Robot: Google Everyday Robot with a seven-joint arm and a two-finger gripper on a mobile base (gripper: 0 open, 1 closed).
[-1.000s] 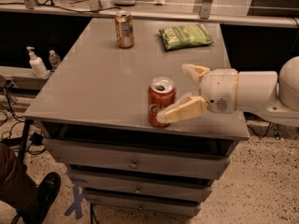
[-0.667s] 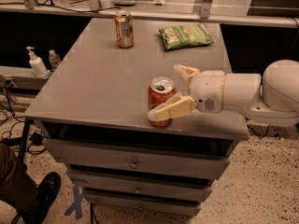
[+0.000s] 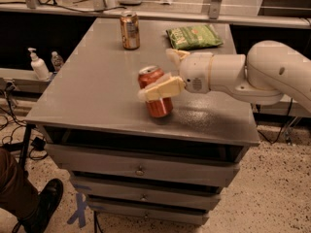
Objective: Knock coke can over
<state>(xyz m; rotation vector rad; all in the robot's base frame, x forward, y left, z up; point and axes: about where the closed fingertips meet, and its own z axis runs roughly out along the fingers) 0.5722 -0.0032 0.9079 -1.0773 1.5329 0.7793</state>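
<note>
The coke can [image 3: 156, 103] is red with a silver top. It stands near the front middle of the grey table [image 3: 92, 91] and leans with its top to the left. My gripper [image 3: 159, 74] reaches in from the right on a white arm. It is open. Its near cream finger [image 3: 163, 88] lies across the can's front, pressed against it. The far finger [image 3: 174, 56] is behind and to the right of the can.
A gold can [image 3: 129, 30] stands at the table's back left. A green chip bag [image 3: 194, 36] lies at the back right. Drawers [image 3: 141, 169] sit under the tabletop. A soap bottle [image 3: 38, 66] is on a ledge at the left, and a person's shoe [image 3: 43, 203] is at the lower left.
My arm has swept left. The coke can has shifted left and away from the front edge, and it now leans where it stood upright before.
</note>
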